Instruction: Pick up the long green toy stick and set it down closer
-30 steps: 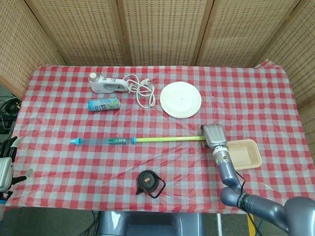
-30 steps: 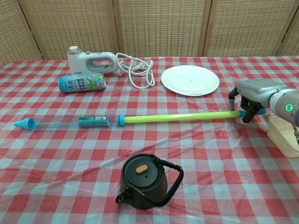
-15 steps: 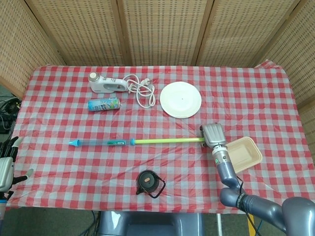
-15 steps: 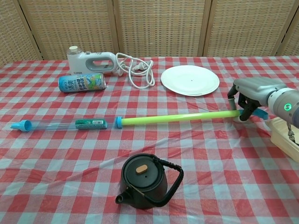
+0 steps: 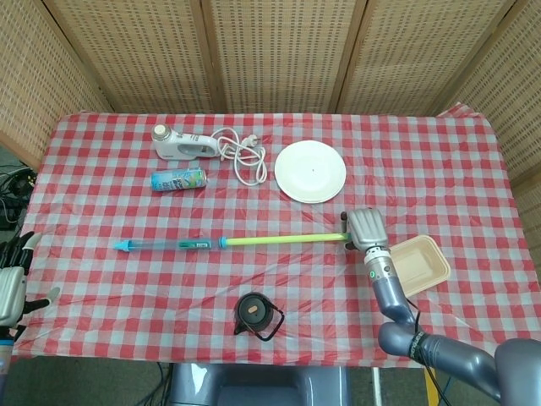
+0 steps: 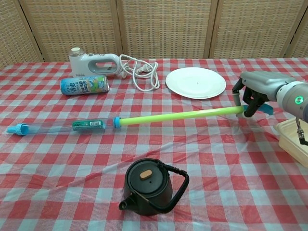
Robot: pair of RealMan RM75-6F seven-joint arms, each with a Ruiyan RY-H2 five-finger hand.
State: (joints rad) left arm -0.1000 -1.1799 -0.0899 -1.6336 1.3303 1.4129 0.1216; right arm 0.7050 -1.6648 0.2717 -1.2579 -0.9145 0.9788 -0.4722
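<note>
The long toy stick [image 5: 279,240] [image 6: 173,117] has a green right half and a clear blue-tipped left half, and stretches across the middle of the table. My right hand [image 5: 365,229] [image 6: 252,95] grips its right end, which is raised off the cloth in the chest view. The blue left tip [image 6: 14,129] lies on or near the cloth. My left hand [image 5: 10,283] hangs off the table's left front corner, holding nothing, fingers apart.
A black teapot [image 6: 150,186] stands in front of the stick. A white plate [image 6: 196,82], a hand mixer with cord [image 6: 94,62] and a lying can [image 6: 84,85] sit behind it. A beige tray [image 5: 421,265] lies at the right, by my right forearm.
My right hand has lifted the stick's right end and the whole stick has slid a little to the left. The left hand has hardly moved.
</note>
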